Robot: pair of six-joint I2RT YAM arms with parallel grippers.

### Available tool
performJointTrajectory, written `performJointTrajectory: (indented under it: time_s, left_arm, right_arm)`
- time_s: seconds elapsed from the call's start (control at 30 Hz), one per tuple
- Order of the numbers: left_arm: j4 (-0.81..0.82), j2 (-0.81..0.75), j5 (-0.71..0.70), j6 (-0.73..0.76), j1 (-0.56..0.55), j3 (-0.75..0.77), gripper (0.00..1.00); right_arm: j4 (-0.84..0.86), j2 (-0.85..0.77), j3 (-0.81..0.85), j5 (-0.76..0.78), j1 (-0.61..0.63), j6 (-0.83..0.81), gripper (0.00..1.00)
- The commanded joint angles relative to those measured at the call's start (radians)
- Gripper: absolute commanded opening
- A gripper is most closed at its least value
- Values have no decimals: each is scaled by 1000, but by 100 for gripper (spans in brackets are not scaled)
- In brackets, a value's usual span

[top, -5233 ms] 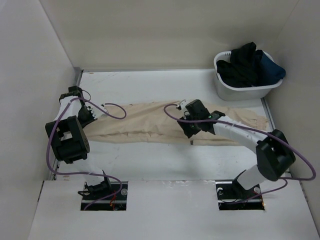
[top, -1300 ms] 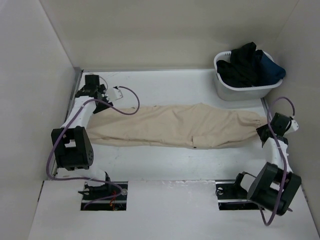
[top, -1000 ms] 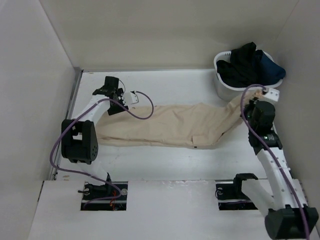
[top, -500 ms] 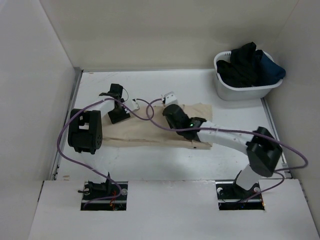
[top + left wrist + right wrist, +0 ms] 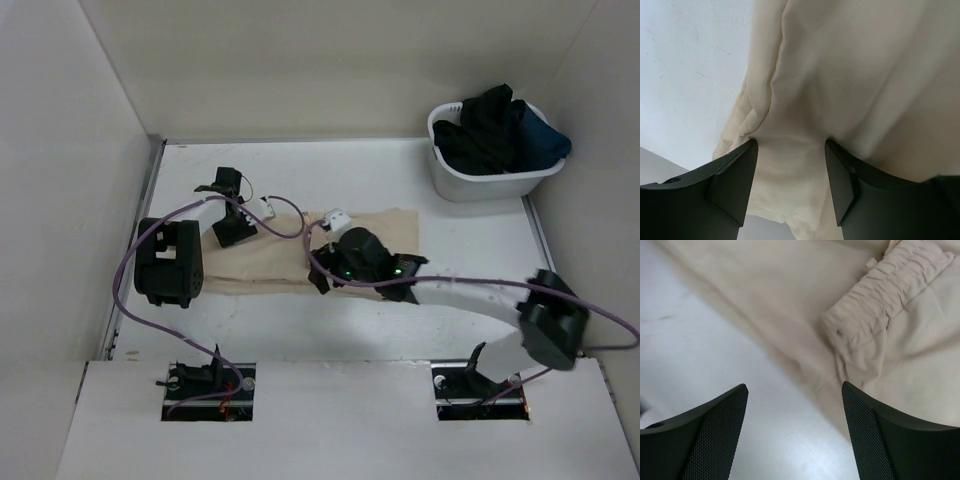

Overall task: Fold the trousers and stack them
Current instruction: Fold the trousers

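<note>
White tub (image 5: 487,176) (dark clothes (image 5: 497,128) heaped inside) at table (image 5: 330,180) far-right corner.

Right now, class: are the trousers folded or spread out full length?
Folded: the trousers lie doubled, their gathered band resting on top of another cloth layer.

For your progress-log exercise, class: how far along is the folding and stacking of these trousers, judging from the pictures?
Done: one fold; the trousers lie doubled, their gathered end on top. In hand: left gripper and right gripper sit over the cloth, jaws open. Left: likely another fold, then stacking.
</note>
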Motion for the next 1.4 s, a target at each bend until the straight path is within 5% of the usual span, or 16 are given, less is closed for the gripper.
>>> performJointTrajectory:
  time_s: [0.0,0.17,0.3,0.6,0.9,1.1,1.23,1.37]
  left_arm:
    - [5,-37,7,-13,14,12,54]
    - [-1,-80,12,-33,14,28,55]
    - [-12,-116,12,-42,25,39,56]
    - [-4,-110,8,-100,225,104,57]
    - [-240,17,268,-209,373,272,55]
    - [-219,69,285,-215,370,244,49]
    - [-190,100,254,-255,342,267,31]
    - [-148,33,278,-298,280,263,46]
  right_arm:
    - [157,-292,-117,-66,-59,157,80]
    - [24,-519,-354,154,-347,398,81]
    - [23,-451,-430,-39,-616,420,85]
    - [177,-222,-427,-228,-711,371,86]
    - [204,-105,-409,-372,-714,392,49]
    - [108,-160,-360,-365,-773,362,5]
    - [-35,-271,-282,-372,-860,275,0]
    - [-323,-360,-113,-361,-937,101,0]
